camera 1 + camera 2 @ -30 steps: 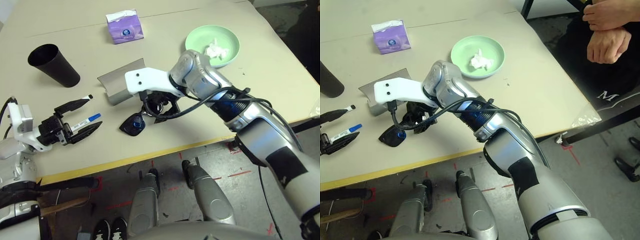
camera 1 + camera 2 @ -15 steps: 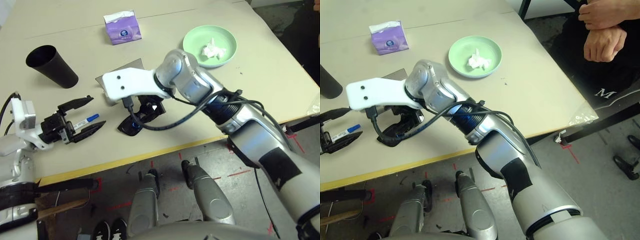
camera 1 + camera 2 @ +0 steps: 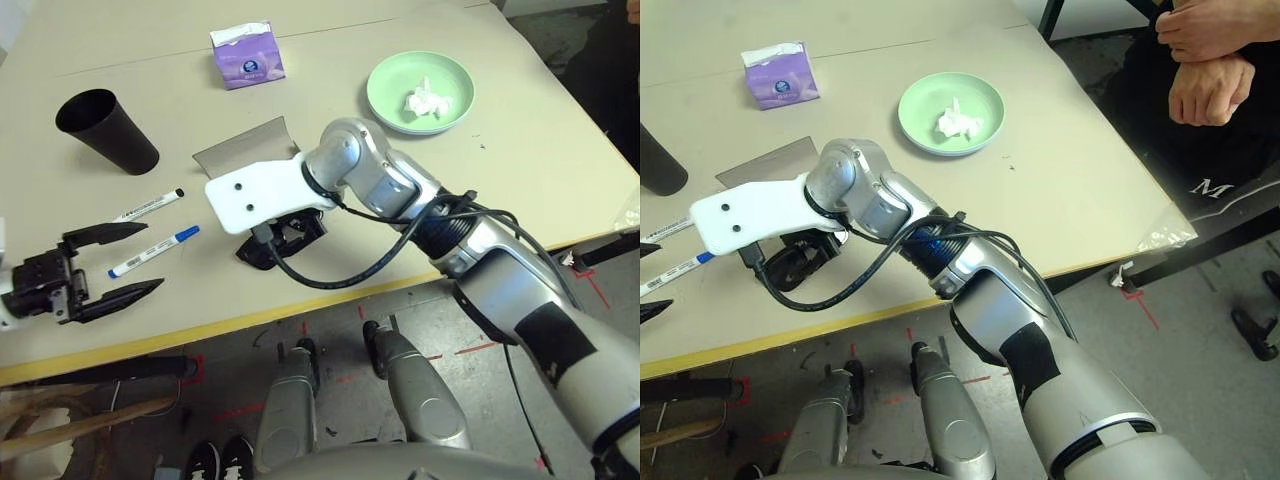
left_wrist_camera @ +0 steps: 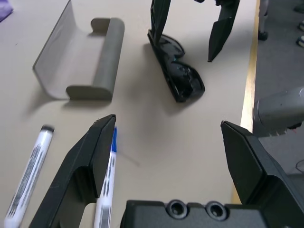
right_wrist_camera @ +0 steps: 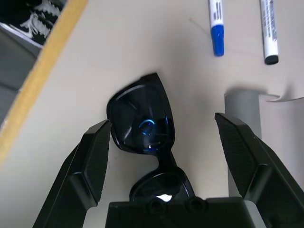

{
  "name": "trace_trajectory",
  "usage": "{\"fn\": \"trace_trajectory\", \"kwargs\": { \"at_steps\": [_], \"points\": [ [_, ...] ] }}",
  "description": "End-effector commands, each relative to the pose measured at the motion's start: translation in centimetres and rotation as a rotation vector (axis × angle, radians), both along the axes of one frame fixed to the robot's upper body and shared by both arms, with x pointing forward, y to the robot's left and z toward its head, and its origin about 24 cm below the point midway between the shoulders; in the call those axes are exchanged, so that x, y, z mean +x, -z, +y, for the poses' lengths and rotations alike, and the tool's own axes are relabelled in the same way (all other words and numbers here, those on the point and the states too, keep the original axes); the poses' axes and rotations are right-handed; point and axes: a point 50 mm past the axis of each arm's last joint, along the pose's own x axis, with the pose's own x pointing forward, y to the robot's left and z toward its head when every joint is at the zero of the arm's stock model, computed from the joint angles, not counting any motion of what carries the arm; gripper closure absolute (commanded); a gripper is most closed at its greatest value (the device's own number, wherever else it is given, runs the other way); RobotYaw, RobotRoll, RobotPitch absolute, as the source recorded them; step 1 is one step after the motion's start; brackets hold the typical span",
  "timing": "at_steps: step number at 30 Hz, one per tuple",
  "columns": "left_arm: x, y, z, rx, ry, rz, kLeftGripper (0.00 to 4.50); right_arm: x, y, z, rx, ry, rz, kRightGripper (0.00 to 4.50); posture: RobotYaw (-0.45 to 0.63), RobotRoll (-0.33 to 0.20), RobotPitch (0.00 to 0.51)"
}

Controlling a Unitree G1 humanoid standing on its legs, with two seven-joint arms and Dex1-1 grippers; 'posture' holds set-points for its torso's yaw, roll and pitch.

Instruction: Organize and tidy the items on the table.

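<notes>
Straddling the black sunglasses [image 5: 147, 142] with spread fingers, right gripper [image 5: 166, 152] poised above, one finger [image 5: 92, 161] on each side of the frame, nothing pinched yet. Best lowered straight, closing across the narrow bridge between the lenses rather than on a lens face (smooth, likely to slip). Worth keeping the far finger [image 5: 244, 152] off the grey glasses case [image 4: 80, 61], which lies open just beside the sunglasses on their far side and is the likely place for them.

Left gripper [image 3: 100, 265] empty too, fingers wide apart, hanging at the near left over the worktop [image 3: 520, 150] beside the two markers: black-capped marker [image 3: 147, 205] farther, blue-capped marker [image 3: 153, 250] nearer, lying almost parallel and apart.

Elsewhere: black cup [image 3: 105, 130] standing upright at the far left, purple tissue box [image 3: 247, 55] at the far middle, green plate [image 3: 455, 110] at the far right with the crumpled tissue [image 3: 425, 100] resting in it.

Sunglasses close to the yellow front edge [image 3: 330, 305], so any nudge toward the near side risks a drop to the floor; pulling up and away toward the far side looks safer. Plenty of bare worktop between case and plate for a lift and swing. Person's hands [image 3: 1205, 60] beyond the right edge, well apart from the work.
</notes>
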Motion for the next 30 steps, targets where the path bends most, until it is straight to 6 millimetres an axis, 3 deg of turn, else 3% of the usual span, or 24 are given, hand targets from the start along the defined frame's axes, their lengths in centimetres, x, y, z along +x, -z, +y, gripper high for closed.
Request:
{"fn": "trace_trajectory", "kwargs": {
  "at_steps": [1, 7, 12, 17, 23, 30],
  "points": [
    [-0.9, -0.3, 0.4, 0.008, -0.014, 0.000, 0.00, 0.1, 1.0, 0.2, -0.034, -0.033, -0.043, 0.05, -0.07, 0.000, 0.279],
    [-1.4, 0.4, -0.3, -0.012, -0.029, -0.014, 0.00, 1.3, 2.5, -0.8, -0.107, -0.029, -0.098, 0.05, -0.06, 0.000, 0.277],
    [-1.6, 1.2, -0.5, -0.031, -0.039, -0.009, 0.00, 1.8, 2.5, -2.0, -0.226, -0.016, -0.107, 0.05, -0.08, 0.000, 0.273],
    [-1.3, 2.0, -0.3, -0.048, -0.046, 0.000, 0.00, 2.1, 0.0, -3.9, -0.346, 0.091, -0.036, 0.05, -0.11, 0.000, 0.269],
    [-0.6, 2.5, -0.1, -0.066, -0.049, -0.001, 0.00, 2.3, -4.6, -3.9, -0.308, 0.215, -0.003, 0.05, -0.14, 0.000, 0.259],
    [0.2, 2.3, -0.5, -0.072, -0.043, -0.015, 0.00, 2.6, -8.0, -2.8, -0.217, 0.290, -0.029, 0.05, -0.16, 0.000, 0.246]
  ]
}}
